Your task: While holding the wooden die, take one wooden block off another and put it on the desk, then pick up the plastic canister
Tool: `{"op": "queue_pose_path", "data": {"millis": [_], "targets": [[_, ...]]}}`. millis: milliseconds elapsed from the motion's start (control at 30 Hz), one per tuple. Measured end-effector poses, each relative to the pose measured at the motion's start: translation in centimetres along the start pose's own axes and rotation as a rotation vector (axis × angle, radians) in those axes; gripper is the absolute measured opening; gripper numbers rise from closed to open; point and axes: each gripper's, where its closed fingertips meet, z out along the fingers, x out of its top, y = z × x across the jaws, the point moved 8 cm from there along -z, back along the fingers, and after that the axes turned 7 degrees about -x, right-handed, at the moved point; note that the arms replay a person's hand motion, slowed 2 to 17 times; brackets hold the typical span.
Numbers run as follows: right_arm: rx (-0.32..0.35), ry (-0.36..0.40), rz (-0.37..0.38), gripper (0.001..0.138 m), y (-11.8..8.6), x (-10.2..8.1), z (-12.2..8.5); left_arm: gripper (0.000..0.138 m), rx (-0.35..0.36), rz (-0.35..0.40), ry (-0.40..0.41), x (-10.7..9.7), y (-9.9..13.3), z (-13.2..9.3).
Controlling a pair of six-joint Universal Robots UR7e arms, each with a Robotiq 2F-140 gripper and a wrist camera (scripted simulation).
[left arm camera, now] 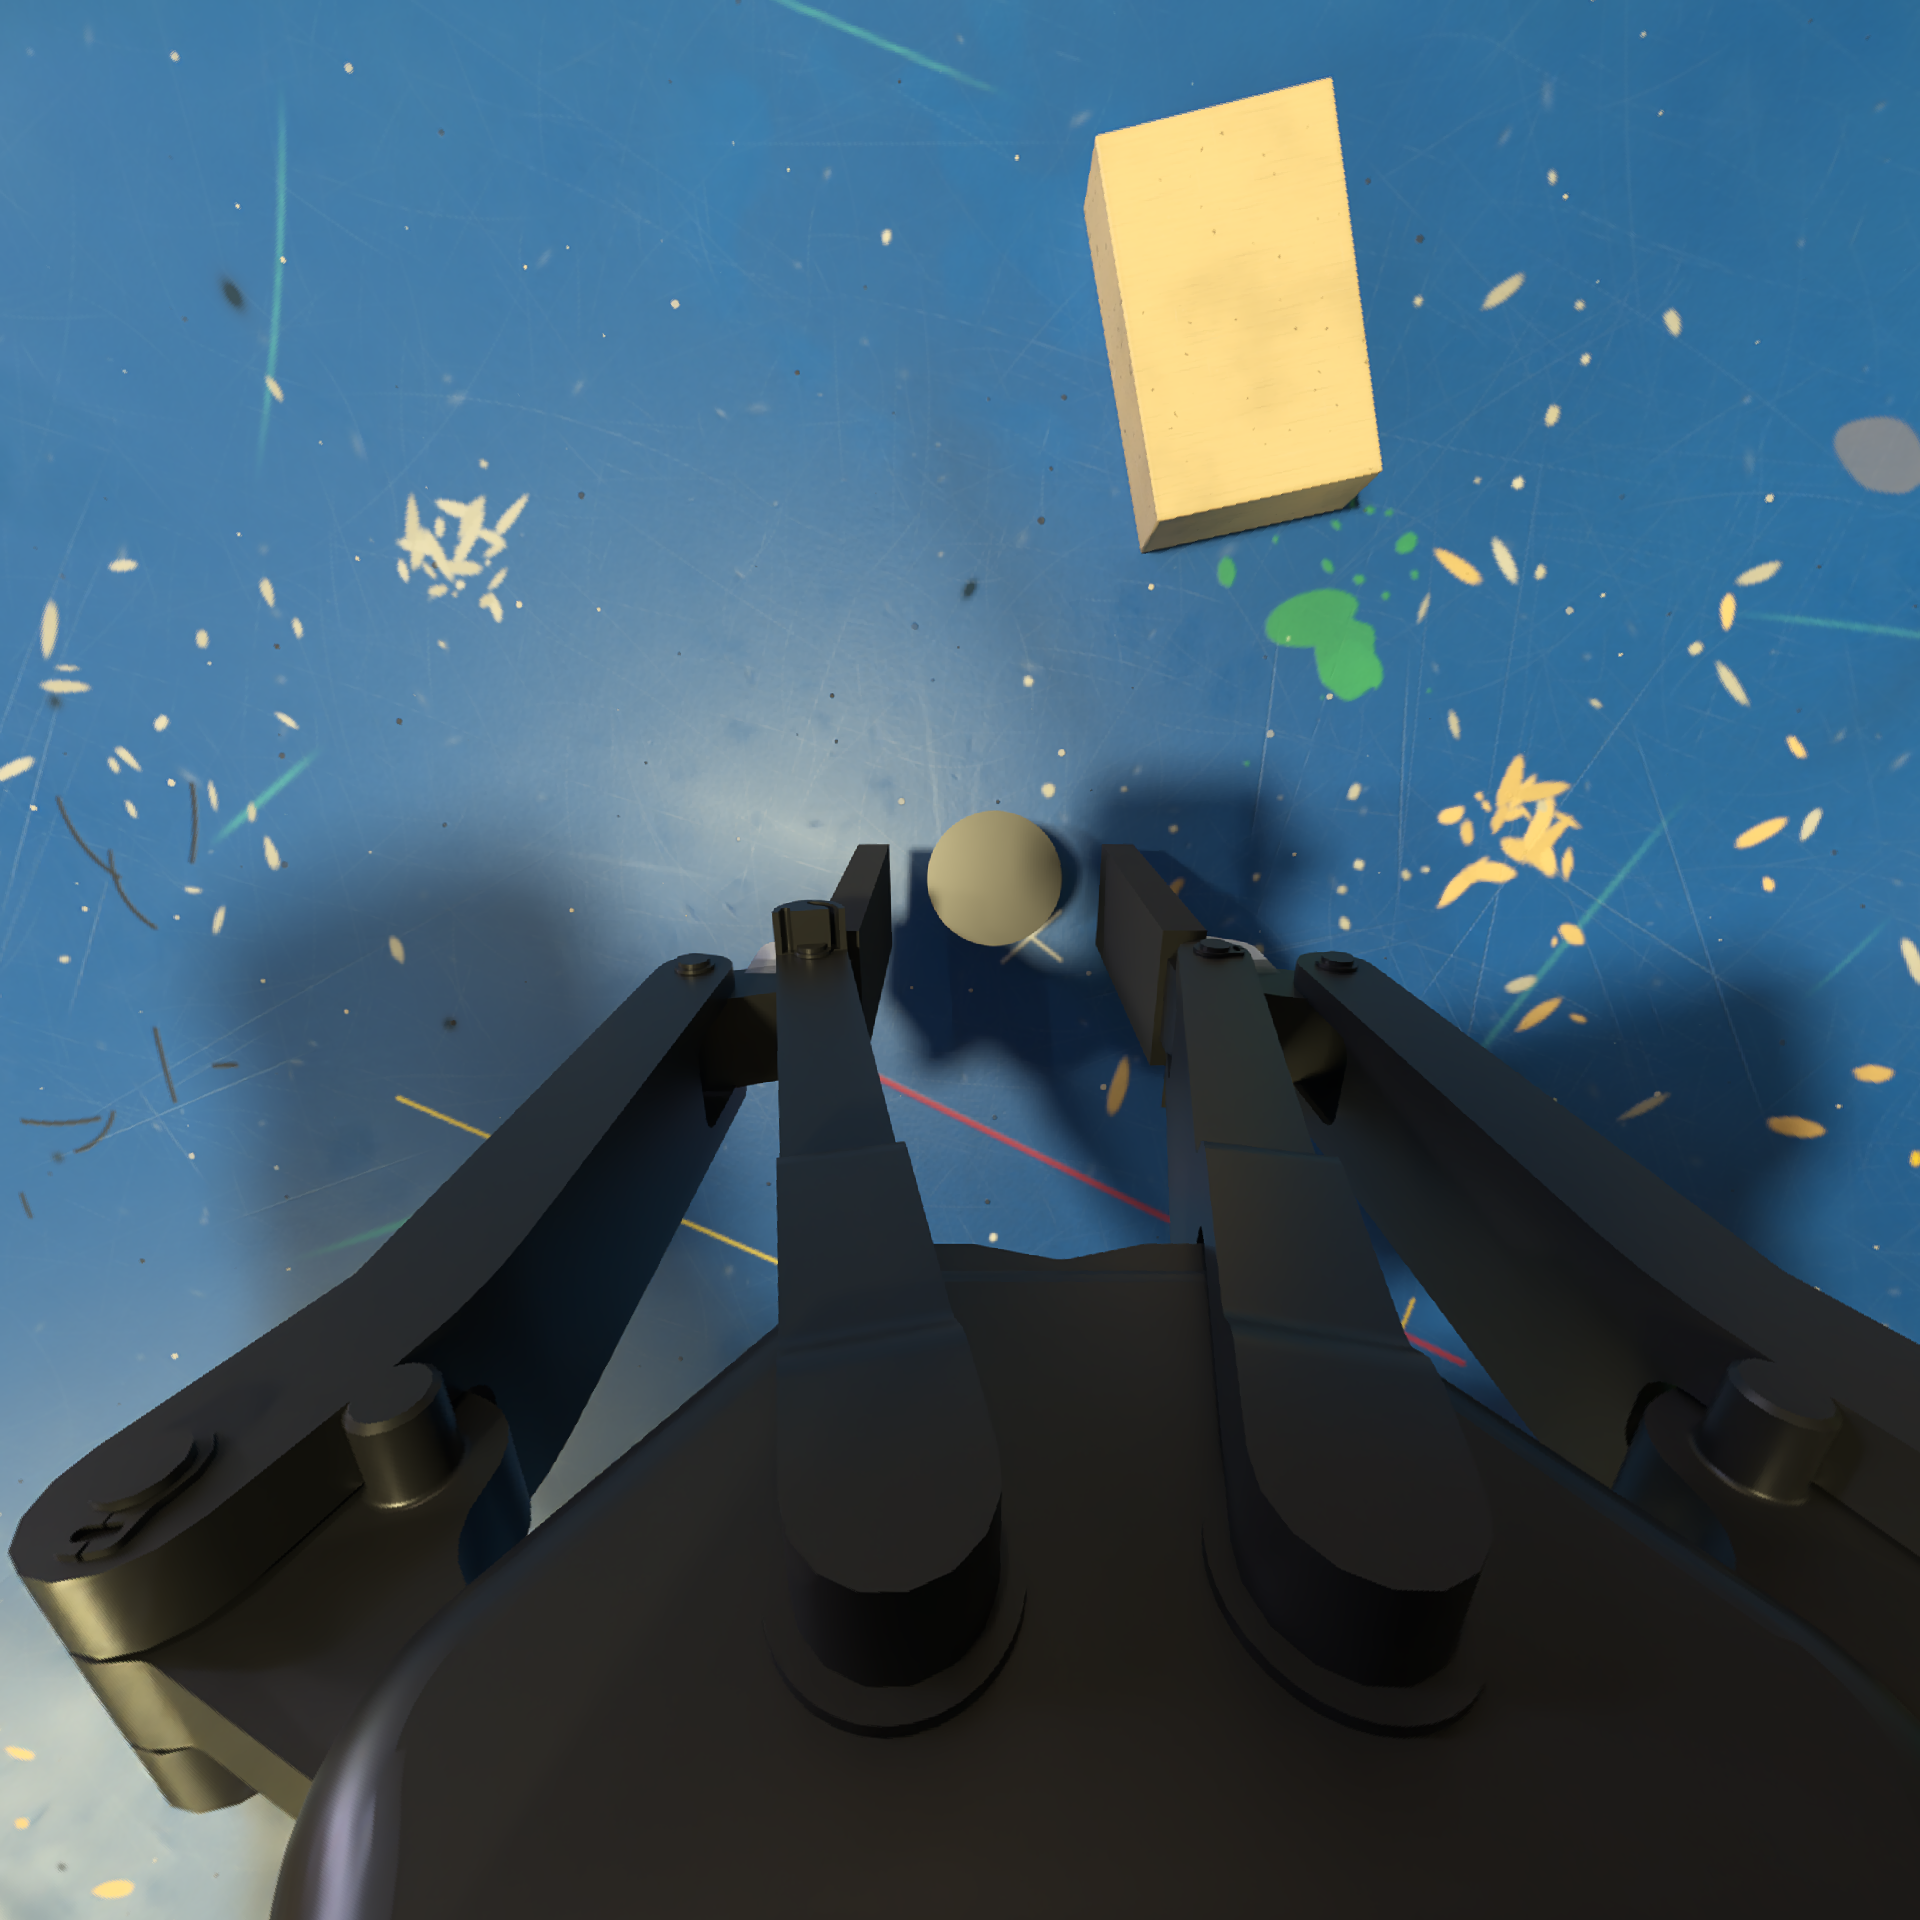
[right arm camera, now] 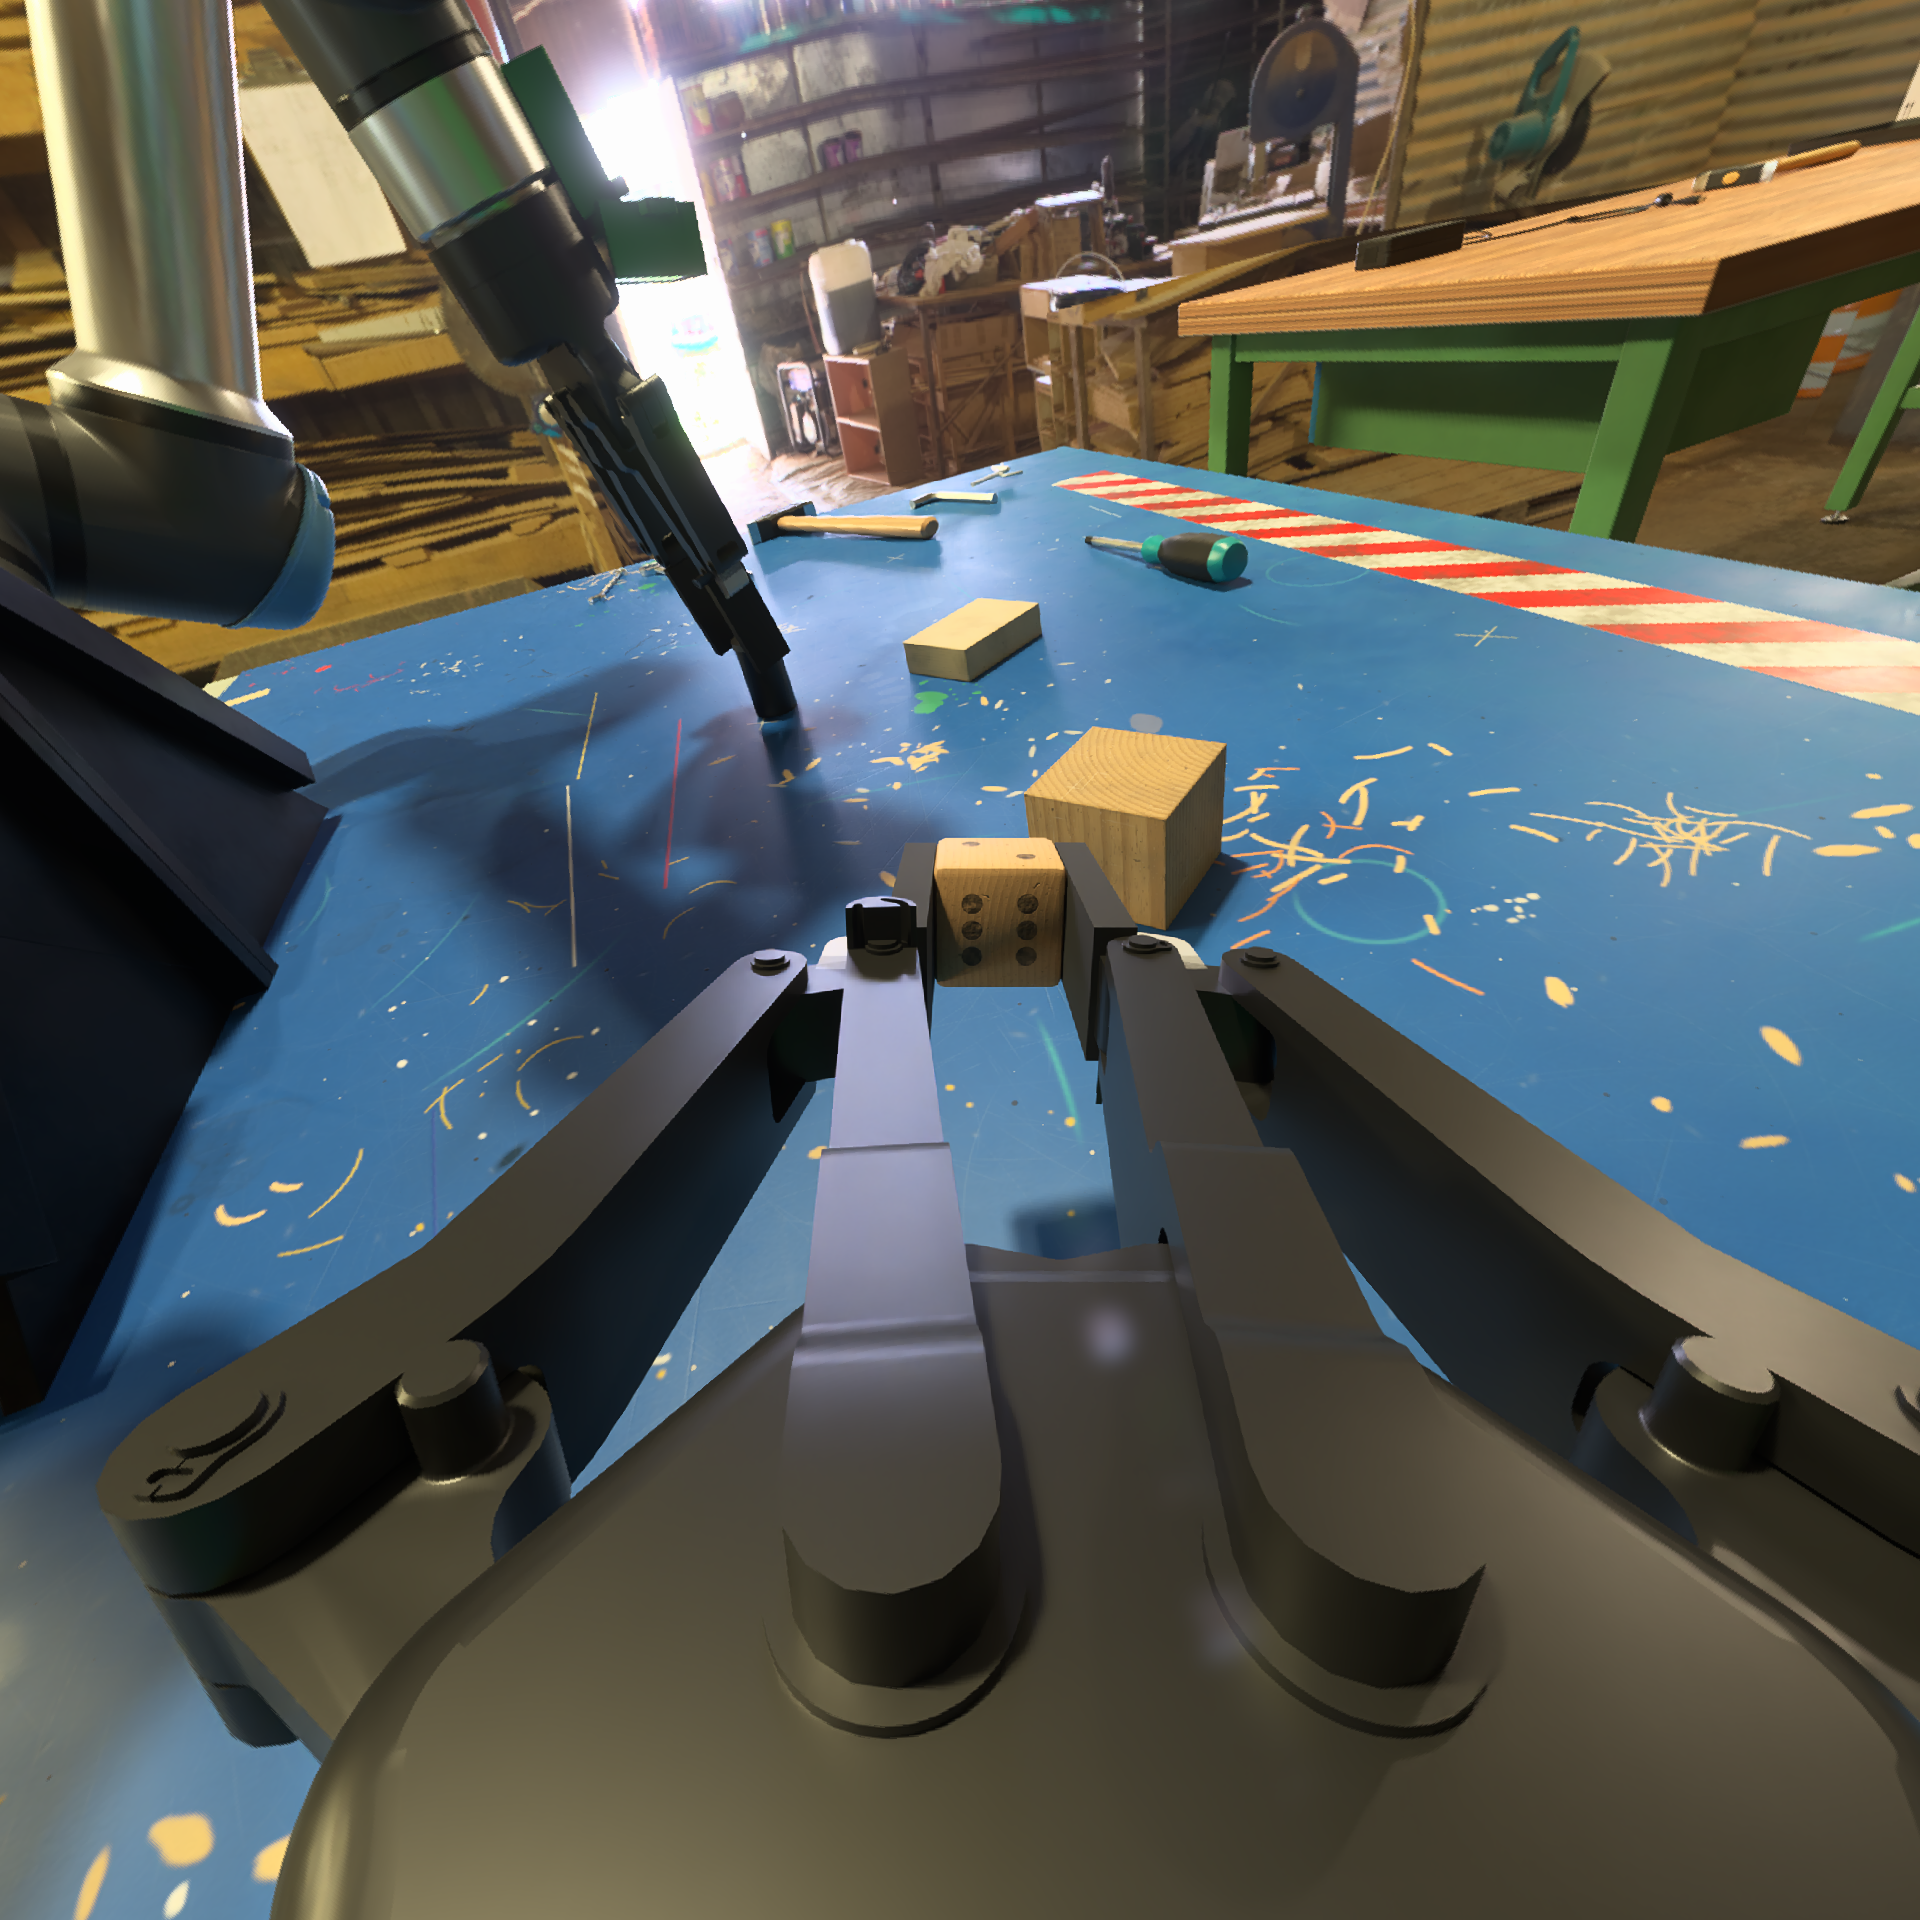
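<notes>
My right gripper is shut on the wooden die and holds it above the blue desk. A wooden cube block stands on the desk just behind the die. A flat wooden block lies farther back, apart from the cube; it also shows in the left wrist view. My left gripper points down at the desk, open. Its fingers stand either side of the plastic canister, with a gap on each side. From the right wrist view the canister is a dark cylinder under the left gripper.
A hammer, a small metal piece and a screwdriver lie at the far end of the desk. A red-and-white striped band runs along its right side. A dark box stands at the left. A green workbench stands beyond.
</notes>
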Motion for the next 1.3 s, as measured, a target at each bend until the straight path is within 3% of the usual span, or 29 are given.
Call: {"op": "queue_pose_path", "data": {"millis": [733, 1300], "targets": [[0.038, 0.011, 0.017, 0.030, 0.3, 0.4, 0.2, 0.033, 0.018, -0.026, -0.064, 0.9, -0.1, 1.2], [0.059, 0.011, 0.023, 0.030, 0.5, 0.7, 0.4, 0.033, 0.051, 0.003, -0.085, 1.3, 0.3, 1.2]]}}
